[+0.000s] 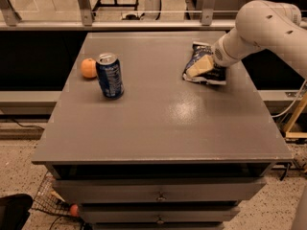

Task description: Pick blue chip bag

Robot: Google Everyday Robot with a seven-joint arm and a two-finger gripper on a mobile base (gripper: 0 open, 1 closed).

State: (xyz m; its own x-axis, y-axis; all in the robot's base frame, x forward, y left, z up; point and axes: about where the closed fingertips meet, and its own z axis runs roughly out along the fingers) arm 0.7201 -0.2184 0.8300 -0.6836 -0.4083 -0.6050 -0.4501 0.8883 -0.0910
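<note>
The blue chip bag [200, 52] is a dark navy foil bag with white lettering, lying flat on the right rear part of the grey table [158, 119]. My gripper [195, 71] comes in from the right on a white arm [261, 25] and rests down on top of the bag, covering its middle. The bag still lies on the table.
An upright blue soda can [110, 75] with a silver top stands on the left of the table. An orange [88, 67] sits just behind and left of it. Drawers [158, 193] are below the front edge. A railing [144, 13] runs behind the table.
</note>
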